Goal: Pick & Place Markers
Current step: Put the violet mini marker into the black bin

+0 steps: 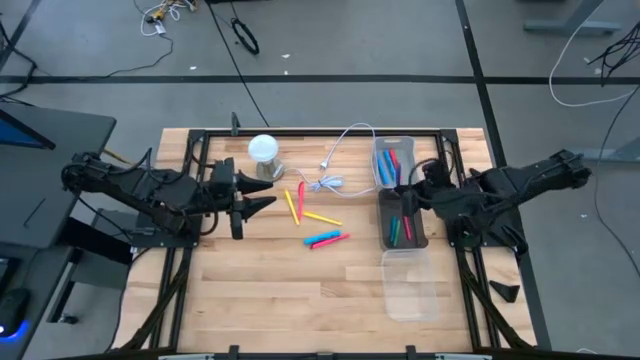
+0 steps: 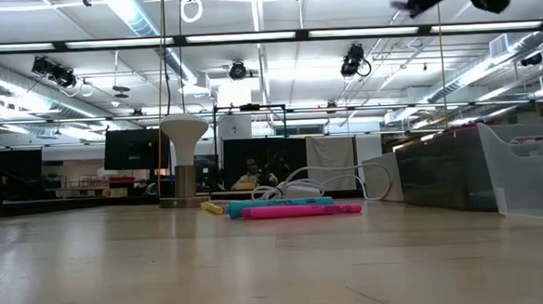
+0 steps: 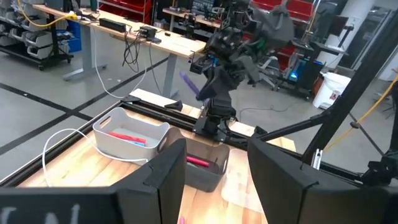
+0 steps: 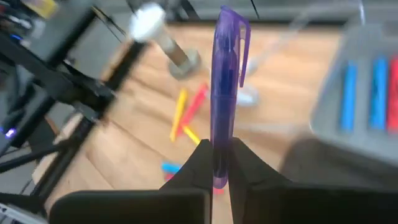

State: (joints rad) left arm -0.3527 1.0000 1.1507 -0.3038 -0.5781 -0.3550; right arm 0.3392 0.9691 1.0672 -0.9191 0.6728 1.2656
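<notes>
While the right gripper (image 4: 216, 163) hangs above the dark bin (image 1: 402, 222), its two fingers are pinched on the lower end of a purple marker (image 4: 225, 93), which stands up between them with its clip end away from the wrist. Seen from the left wrist, that marker (image 3: 189, 84) sticks out sideways from the raised right arm, clear of the bin's rim.

Inside the dark bin lie a few markers, red, green and blue. Touching the bin on its far side is a clear bin (image 1: 392, 160) holding blue and red markers, and on its near side lies an empty clear tray (image 1: 410, 285).

Toward the table's middle from the dark bin, loose markers rest on the wood: two yellow ones (image 1: 292, 205) and a red one (image 1: 301, 200) close together, then a blue one (image 1: 319, 240) and a pink one (image 1: 334, 238) side by side. A white cable (image 1: 335, 150) curls beyond them, next to a white round-topped stand (image 1: 263, 152).

Well apart from the dark bin, past the loose markers, the left gripper (image 1: 262, 203) waits with its fingers spread and nothing between them.
</notes>
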